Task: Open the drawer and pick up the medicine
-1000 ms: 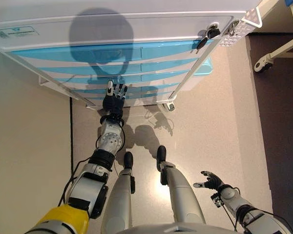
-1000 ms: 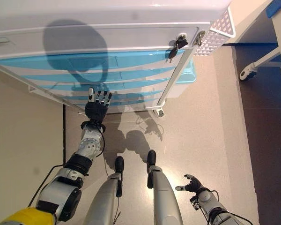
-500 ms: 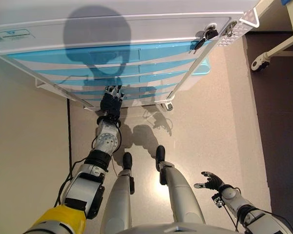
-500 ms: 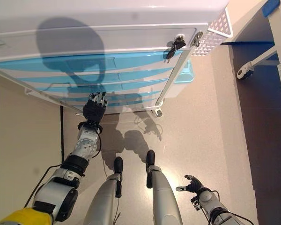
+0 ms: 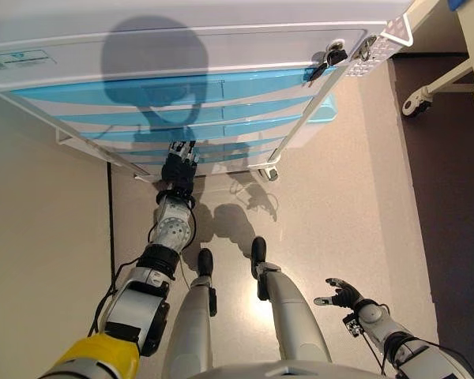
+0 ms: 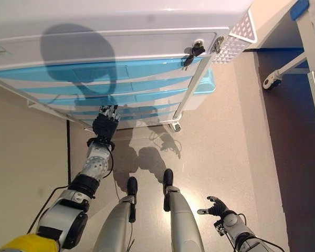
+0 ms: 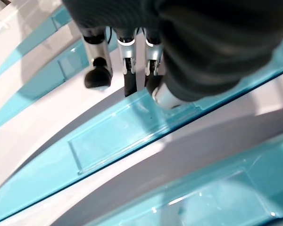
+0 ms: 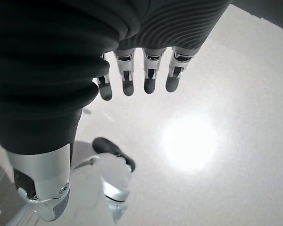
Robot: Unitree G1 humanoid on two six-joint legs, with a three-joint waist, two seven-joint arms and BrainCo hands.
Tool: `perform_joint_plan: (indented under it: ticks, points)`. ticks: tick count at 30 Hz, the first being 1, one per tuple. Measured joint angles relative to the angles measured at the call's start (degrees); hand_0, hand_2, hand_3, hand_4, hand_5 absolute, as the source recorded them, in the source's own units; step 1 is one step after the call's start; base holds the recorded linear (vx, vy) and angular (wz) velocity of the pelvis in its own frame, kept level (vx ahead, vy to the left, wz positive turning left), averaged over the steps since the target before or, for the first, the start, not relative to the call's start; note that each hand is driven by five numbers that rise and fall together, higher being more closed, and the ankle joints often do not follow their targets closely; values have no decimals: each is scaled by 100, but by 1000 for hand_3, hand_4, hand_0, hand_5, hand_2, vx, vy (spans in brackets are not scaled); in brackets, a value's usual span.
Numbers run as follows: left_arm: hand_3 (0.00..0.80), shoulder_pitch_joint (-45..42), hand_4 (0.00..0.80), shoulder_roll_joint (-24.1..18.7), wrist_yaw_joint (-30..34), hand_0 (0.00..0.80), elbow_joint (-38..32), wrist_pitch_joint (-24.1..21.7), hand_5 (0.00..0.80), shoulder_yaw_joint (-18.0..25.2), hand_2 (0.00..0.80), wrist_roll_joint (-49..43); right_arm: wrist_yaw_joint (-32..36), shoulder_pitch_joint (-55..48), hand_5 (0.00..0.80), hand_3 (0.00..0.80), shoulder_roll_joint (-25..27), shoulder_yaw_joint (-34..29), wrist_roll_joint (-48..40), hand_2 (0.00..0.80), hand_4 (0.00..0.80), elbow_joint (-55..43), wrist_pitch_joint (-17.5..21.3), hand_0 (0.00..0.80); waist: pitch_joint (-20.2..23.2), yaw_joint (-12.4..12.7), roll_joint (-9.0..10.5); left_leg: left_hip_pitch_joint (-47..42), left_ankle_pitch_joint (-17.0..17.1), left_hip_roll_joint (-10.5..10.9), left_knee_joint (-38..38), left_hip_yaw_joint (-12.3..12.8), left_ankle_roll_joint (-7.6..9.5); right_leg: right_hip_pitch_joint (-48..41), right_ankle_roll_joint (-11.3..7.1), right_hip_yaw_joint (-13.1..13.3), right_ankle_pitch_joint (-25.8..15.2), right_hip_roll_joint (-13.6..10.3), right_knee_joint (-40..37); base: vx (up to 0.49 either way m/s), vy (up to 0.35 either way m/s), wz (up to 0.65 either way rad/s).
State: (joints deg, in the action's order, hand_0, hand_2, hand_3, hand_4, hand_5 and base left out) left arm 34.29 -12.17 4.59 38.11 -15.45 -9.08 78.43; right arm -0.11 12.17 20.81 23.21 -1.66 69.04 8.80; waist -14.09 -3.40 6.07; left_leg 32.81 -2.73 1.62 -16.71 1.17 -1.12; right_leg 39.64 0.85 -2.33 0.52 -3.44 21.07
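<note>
No medicine on show anywhere, so by my reckoning it sits inside one of the drawers, all of which look closed. The drawer that matters is low on the white cabinet, one of several blue-fronted ones stacked under the pale top panel. The left hand is right up against that low blue front, fingers reaching onto the front. In the left wrist view the fingertips go down just above the clear blue handle strip, the thumb closed in against the row; whether they are hooked on the edge or only resting there, I cannot tell.

Out to the side, the right hand hangs low over the floor, well away from the cabinet, fingers loose and spread, holding nothing. A bunch of keys sits in the lock at the cabinet's upper corner.

So, early days: a hand at the handle so far. The pull, the reach in and the pick-up are all left to do.
</note>
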Motion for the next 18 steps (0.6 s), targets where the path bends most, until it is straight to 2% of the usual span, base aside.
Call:
perform_joint_plan:
  ticks: [8, 11, 14, 18]
  points:
    - [800, -605, 800, -14, 134, 800, -537, 16, 800, -97, 800, 0, 5, -1, 0, 0, 0, 14, 113, 0, 0, 4, 0, 0, 0, 23, 0, 14, -1, -16, -40, -34, -1, 0, -3, -18, 4, -4, 25, -23, -21, 1]
    - [800, -740, 800, 21, 260, 800, -575, 81, 800, -108, 800, -1, 10, 0, 0, 0, 4, 34, 193, 0, 0, 7, 0, 0, -2, 112, -1, 9, -1, -32, -75, -46, -3, -11, 2, -37, 9, -7, 59, -36, -50, 2]
    - [800, -904, 800, 34, 262, 800, -628, 137, 800, -221, 800, -1, 42, 0, 0, 0, 0, 124, 225, 0, 0, 27, 0, 0, -9, 129, -3, -22, 3, -32, -110, -145, -13, -102, 18, -170, 55, -31, 80, -35, -45, 18]
    - [800, -1342, 800, 42, 287, 800, -1029, 238, 800, -221, 800, -1, 49, 17, 0, 0, 1, 128, 234, 0, 0, 45, 0, 0, -62, 165, 2, -37, 15, -30, -161, -246, -35, -121, 54, -288, 138, -61, 211, -46, -52, 13]
